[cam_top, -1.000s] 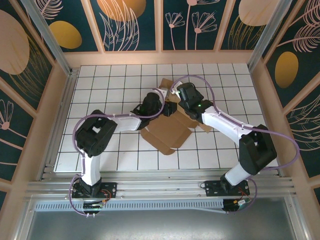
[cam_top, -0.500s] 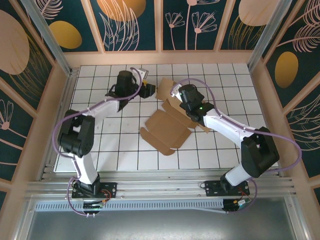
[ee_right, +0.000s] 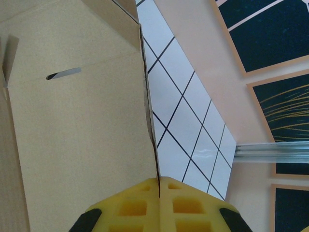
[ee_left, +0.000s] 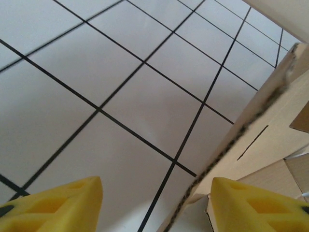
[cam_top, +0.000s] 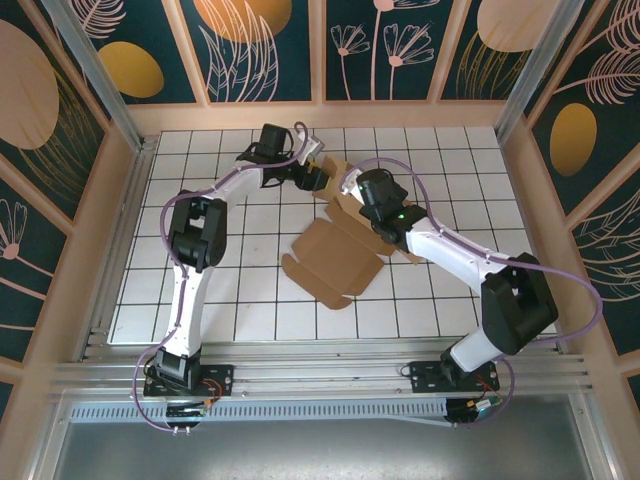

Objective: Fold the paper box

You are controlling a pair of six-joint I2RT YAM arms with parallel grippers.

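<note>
Risks yanking the box out of the clenched right claw by shoving its edge with the released left claw.

Table — white top with black grid lines and a pale wooden border round it. Lying on it: the paper box, plain brown corrugated cardboard, opened out. The box's near panel lies flat on the grid, with small flaps at its corners. Its far part is lifted off the top; can't tell how steeply. Grid squares show on every side of the box — widest stretch to its left, narrowest behind it. In the left wrist view a raw corrugated edge of the box stands over the squares.
</note>
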